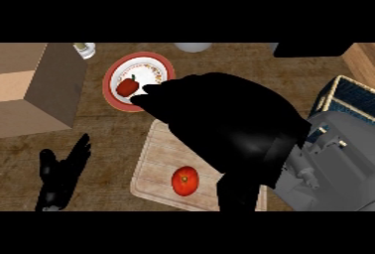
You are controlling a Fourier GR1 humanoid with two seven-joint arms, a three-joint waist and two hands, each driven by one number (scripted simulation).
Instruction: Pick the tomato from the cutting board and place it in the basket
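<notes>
Right hand point(219, 124) fills mid-view as a black mass above the cutting board point(157, 158); I cannot tell how its fingers are set. Basket point(351, 99) at right edge. Left hand point(62, 173) rests lower left, fingers straight. Tomato point(184, 180) lies on the board, untouched; likely light, smooth, squashy, best pinched across its widest part.

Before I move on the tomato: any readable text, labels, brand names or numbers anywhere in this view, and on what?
None can be read.
The cardboard box shows bare faces, no print.
The plate has small coloured marks along its inner rim: decoration, not letters.
The small jar at the top edge is too small to tell whether it carries a label.
The cutting board, tomato and basket bear no markings.
</notes>
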